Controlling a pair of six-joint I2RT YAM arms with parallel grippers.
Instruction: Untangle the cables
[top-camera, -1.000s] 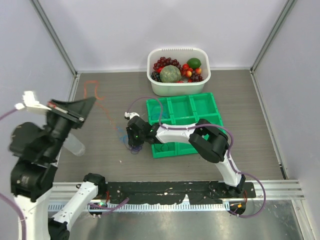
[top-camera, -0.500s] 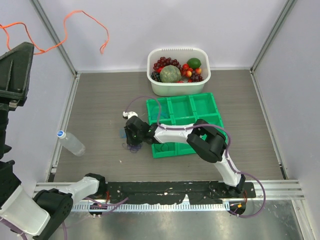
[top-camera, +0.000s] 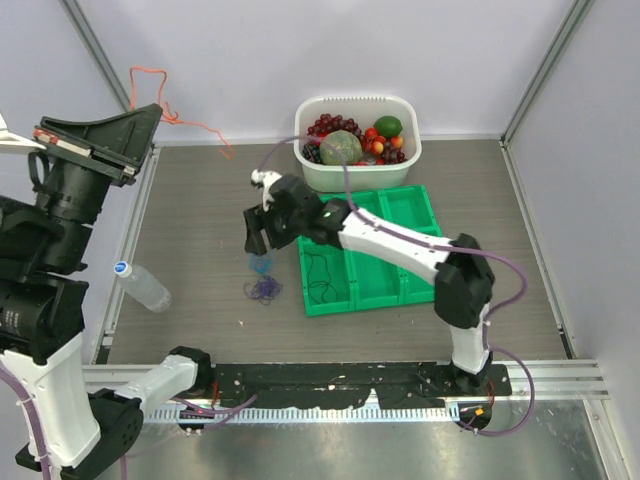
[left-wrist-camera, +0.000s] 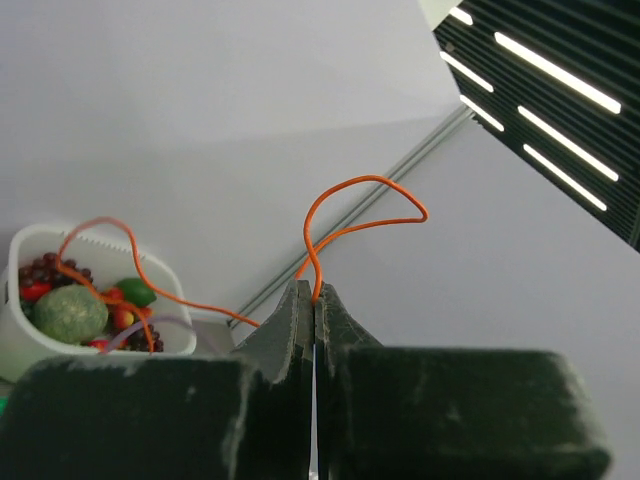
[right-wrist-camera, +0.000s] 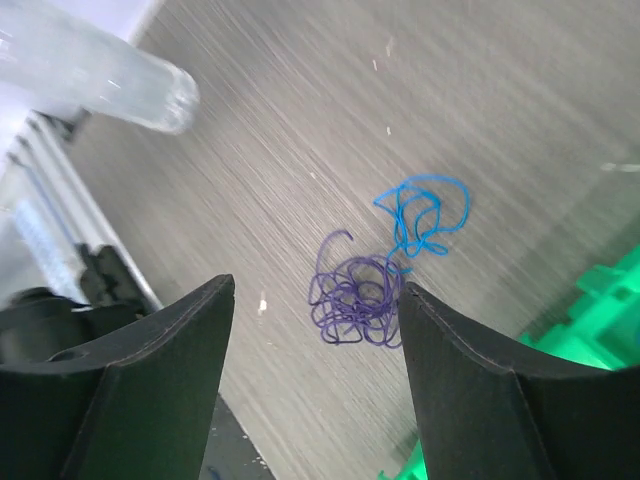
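My left gripper (top-camera: 150, 112) is raised high at the left, shut on the orange cable (top-camera: 190, 122), which trails in the air toward the back wall. In the left wrist view that orange cable (left-wrist-camera: 360, 182) loops up out of the closed fingertips of the left gripper (left-wrist-camera: 314, 296). My right gripper (top-camera: 256, 238) hangs open above the table. In the right wrist view the right gripper (right-wrist-camera: 315, 290) holds nothing, and far below lie a purple tangle (right-wrist-camera: 355, 297) and a blue cable (right-wrist-camera: 425, 213). Both lie loose: the purple tangle (top-camera: 264, 290) and the blue cable (top-camera: 262, 265). A black cable (top-camera: 322, 276) rests in the green tray (top-camera: 385, 215).
A white tub (top-camera: 402, 110) of fruit stands at the back, also seen in the left wrist view as the tub (left-wrist-camera: 14, 335). A clear plastic bottle (top-camera: 142, 287) lies at the left; it shows in the right wrist view as the bottle (right-wrist-camera: 100, 70). A metal rail runs along the near edge.
My right gripper has opened, let go of the purple and blue clump and risen toward the tub. The left arm has swung with the orange cable, which now hangs higher.
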